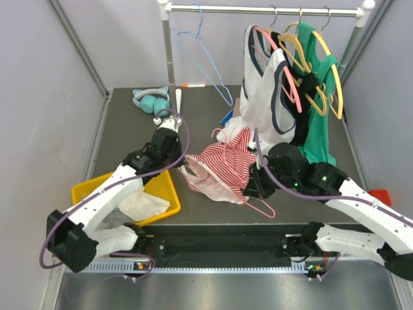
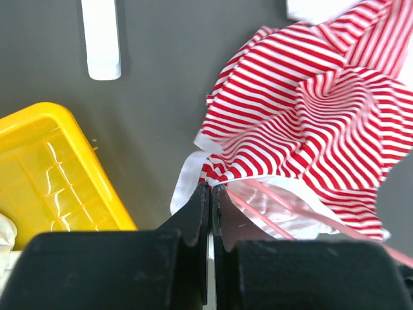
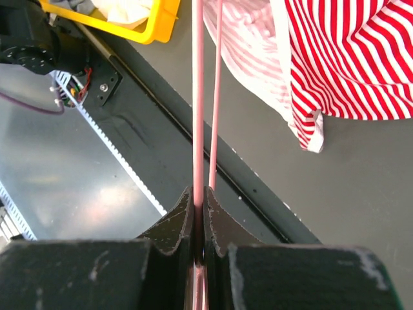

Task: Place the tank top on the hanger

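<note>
Seen from above, the striped tank top (image 1: 222, 169) is bunched between the left gripper (image 1: 183, 165) and the right gripper (image 1: 253, 183). At the left wrist, its white hem is pinched by closed fingers (image 2: 197, 213). At the right wrist, the salmon-pink hanger (image 3: 198, 97) is clamped between closed fingers, with the top lying up-right of them.

The tank top (image 1: 222, 165) is made of soft, matt cloth. The hanger (image 3: 197, 97) is seen as smooth and slightly shiny. The tray (image 2: 45, 168) is formed of glossy yellow plastic; the table (image 2: 161, 77) is finished matt.
</note>
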You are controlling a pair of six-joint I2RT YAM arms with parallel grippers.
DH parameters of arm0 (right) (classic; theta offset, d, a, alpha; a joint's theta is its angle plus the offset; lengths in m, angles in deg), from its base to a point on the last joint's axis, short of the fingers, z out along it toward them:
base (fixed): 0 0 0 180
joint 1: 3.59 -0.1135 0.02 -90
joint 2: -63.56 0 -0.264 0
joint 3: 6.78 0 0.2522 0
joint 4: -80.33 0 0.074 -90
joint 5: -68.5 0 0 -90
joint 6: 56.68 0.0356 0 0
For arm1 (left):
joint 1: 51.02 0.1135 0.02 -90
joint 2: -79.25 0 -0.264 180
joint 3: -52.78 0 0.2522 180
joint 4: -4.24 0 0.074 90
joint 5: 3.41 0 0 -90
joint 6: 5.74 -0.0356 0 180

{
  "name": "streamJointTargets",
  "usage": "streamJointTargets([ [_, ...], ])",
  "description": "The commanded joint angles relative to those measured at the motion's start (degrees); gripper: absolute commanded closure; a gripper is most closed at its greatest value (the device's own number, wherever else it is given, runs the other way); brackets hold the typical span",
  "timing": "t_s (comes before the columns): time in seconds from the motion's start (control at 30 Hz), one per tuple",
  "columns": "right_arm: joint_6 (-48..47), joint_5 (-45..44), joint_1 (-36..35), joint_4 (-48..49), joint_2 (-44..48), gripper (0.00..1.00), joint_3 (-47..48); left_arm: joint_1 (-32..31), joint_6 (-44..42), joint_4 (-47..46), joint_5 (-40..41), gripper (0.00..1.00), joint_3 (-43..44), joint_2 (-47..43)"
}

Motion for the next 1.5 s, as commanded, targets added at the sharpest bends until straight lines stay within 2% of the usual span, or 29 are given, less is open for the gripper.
streamJointTargets([
  [0.0, -0.48, 0.44, -1.23, 7.44, -1.61, 1.00, -0.52, 0.06, -0.94, 1.49, -0.64, 1.00, 2.65, -4.59],
  [0.13, -0.74, -0.69, -1.32, 9.02, -2.05, 1.00, -0.96, 0.15, -1.56, 1.75, -2.21, 1.00, 3.09, -6.09],
  [0.27, -0.57, -1.58, -1.32, 16.29, -1.79, 1.00, -3.77, 0.15, -1.82, 0.17, -7.48, 1.00, 2.92, -7.84],
  [0.47, -0.04, -0.43, -1.23, 26.58, -2.40, 1.00, -8.25, 0.15, -2.96, -2.47, -10.30, 1.00, 5.45, -9.51],
  [0.5, -0.21, -0.95, -1.32, 27.56, -2.23, 1.00, -9.22, 0.15, -3.05, -2.64, -13.44, 1.00, 5.99, -9.60],
  [0.63, -1.36, -2.72, -1.32, 30.29, -1.53, 1.00, -10.01, 0.06, -2.97, -2.99, -16.80, 1.00, 7.75, -10.39],
  [0.8, -1.80, -1.93, -1.32, 32.58, -0.65, 1.00, -11.24, 0.06, -3.84, -2.82, -16.90, 0.99, 6.70, -12.76],
  [0.83, -1.54, -1.75, -1.23, 32.84, -0.38, 1.00, -11.60, 0.06, -4.02, -2.47, -16.20, 0.81, 6.52, -13.29],
  [0.9, -1.36, -1.40, -1.23, 33.55, 0.41, 1.00, -12.30, 0.06, -4.20, -1.77, -15.84, 0.53, 6.69, -13.91],
  [0.93, -1.10, -1.31, -1.32, 33.72, 0.50, 1.00, -12.48, 0.06, -4.02, -1.85, -15.67, 0.34, 6.96, -14.61],
  [1.03, -1.18, -1.22, -1.32, 33.55, 0.94, 1.00, -13.00, 0.06, -3.93, -2.90, -15.40, 0.20, 7.92, -15.93],
  [1.3, -1.10, -0.70, -1.41, 35.04, 1.02, 1.00, -13.71, -0.12, -2.88, -6.94, -19.35, 0.18, 8.81, -15.67],
  [1.47, -0.39, 0.62, -1.41, 37.41, 0.15, 1.00, -13.80, -1.08, -2.17, -13.71, -20.68, 0.18, 7.75, -15.05],
])
